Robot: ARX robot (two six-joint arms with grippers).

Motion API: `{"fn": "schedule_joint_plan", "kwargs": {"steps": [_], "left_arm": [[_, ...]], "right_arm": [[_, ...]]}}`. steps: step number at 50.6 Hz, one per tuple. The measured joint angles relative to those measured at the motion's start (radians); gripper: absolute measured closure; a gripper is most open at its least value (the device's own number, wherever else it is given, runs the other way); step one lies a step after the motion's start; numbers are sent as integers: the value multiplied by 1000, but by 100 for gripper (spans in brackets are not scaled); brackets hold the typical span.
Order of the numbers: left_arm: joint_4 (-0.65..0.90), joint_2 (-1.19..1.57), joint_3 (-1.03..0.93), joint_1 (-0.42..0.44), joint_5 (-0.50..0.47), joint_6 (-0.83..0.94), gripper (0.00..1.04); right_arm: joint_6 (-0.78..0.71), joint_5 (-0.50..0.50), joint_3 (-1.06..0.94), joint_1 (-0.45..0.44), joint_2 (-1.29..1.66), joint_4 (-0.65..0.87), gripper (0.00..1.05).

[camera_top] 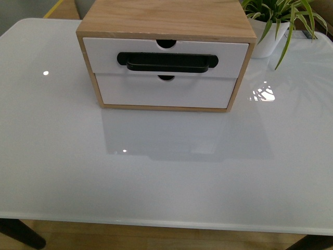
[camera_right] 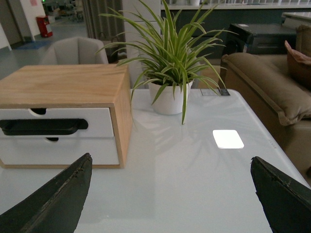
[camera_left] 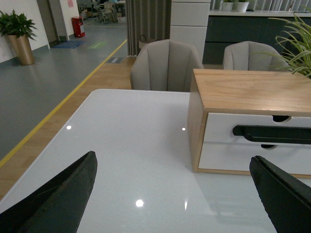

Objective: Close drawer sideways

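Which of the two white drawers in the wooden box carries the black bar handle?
The upper drawer. A long black handle runs across its front, while the lower drawer has a plain white front with only a small notch at its top edge.

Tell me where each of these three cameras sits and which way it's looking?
Front view: on the robot's body, looking down at the drawer and table; no arm shows.
Left wrist view: on the left arm, facing the drawer's cabinet; open left gripper shows.
Right wrist view: on the right arm, facing cabinet and plant; open right gripper shows.
All share the drawer.
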Motion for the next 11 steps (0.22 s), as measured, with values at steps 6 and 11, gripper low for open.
{"fn": "schedule_joint_plan", "kwargs": {"steps": [6,11], "left_arm": [[0,0,0,0,0,0,9],[0,0,0,0,0,0,9]], "right_arm": [[0,0,0,0,0,0,9],[0,0,0,0,0,0,9]]}}
